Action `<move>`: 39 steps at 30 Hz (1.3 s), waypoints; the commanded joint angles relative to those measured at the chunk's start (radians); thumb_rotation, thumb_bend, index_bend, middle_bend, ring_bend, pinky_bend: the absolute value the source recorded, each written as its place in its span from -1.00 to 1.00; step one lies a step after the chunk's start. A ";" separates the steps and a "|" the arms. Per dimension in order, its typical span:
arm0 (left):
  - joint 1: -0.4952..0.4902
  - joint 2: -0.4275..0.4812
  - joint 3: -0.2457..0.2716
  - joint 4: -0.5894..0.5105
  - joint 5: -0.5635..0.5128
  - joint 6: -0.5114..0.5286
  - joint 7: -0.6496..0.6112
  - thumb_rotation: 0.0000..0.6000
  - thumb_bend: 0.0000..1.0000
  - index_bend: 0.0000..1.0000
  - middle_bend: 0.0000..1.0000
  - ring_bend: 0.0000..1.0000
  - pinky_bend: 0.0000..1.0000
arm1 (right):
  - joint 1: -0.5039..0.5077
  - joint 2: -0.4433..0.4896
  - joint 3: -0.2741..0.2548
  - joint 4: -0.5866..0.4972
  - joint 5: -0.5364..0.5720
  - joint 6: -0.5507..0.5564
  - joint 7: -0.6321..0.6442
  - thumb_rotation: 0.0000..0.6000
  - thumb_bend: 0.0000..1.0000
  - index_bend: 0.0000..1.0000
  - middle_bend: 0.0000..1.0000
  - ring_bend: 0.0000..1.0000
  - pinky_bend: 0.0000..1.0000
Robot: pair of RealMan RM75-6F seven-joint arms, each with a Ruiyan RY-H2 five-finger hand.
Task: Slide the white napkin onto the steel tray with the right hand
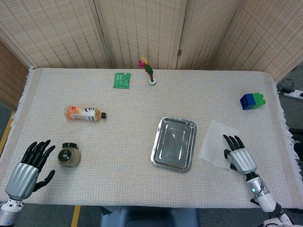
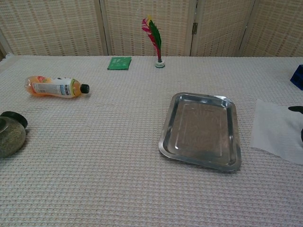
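The white napkin (image 1: 215, 140) (image 2: 274, 131) lies flat on the cloth just right of the steel tray (image 1: 174, 143) (image 2: 201, 130), a narrow gap between them. My right hand (image 1: 238, 154) rests palm-down on the napkin's near right part, fingers spread and pointing away from me; only dark fingertips (image 2: 297, 109) show at the chest view's right edge. My left hand (image 1: 29, 168) is open at the near left corner, beside a jar, holding nothing. The tray is empty.
A spice jar (image 1: 69, 154) (image 2: 10, 133) lies on its side near the left hand. An orange drink bottle (image 1: 85, 113) (image 2: 56, 87) lies on its side. A green packet (image 1: 122, 79), a feather shuttlecock (image 1: 149, 72) and blue-green blocks (image 1: 252, 100) sit farther back.
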State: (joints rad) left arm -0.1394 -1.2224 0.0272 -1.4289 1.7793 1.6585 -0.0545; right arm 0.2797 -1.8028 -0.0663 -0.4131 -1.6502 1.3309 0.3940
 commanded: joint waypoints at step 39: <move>0.002 -0.015 0.013 0.027 0.064 0.061 -0.017 1.00 -0.14 -1.00 -1.00 -1.00 -0.99 | 0.084 -0.050 0.106 0.030 0.035 0.327 0.053 1.00 0.06 0.51 -0.63 -1.00 -1.00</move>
State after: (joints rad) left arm -0.1372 -1.2375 0.0398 -1.4014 1.8438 1.7202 -0.0720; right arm 0.3493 -1.8514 0.0335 -0.3715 -1.6092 1.6353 0.4544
